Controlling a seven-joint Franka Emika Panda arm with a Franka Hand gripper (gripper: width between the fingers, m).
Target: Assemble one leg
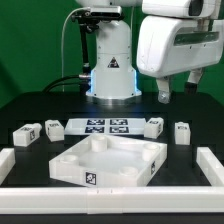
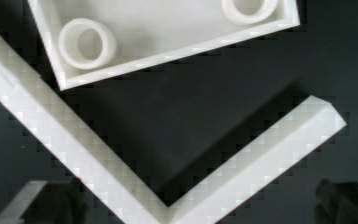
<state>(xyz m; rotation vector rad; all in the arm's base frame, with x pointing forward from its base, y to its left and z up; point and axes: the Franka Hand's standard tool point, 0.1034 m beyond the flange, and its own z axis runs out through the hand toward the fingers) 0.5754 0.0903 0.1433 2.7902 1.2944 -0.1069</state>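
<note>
Gripper (image 1: 180,88) hanging at exterior view's right, jaws apart, gripping nothing, its upper body cut off. Leg (image 1: 153,126) sitting just beside marker board (image 1: 105,126), untouched; tags too small to read. Wrist view showing fingertips (image 2: 34,205) blurred.

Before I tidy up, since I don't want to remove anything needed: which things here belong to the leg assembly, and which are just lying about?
Job in hand: four legs, square tabletop, open pincer.
Lying about: marker board, white border rails.
</note>
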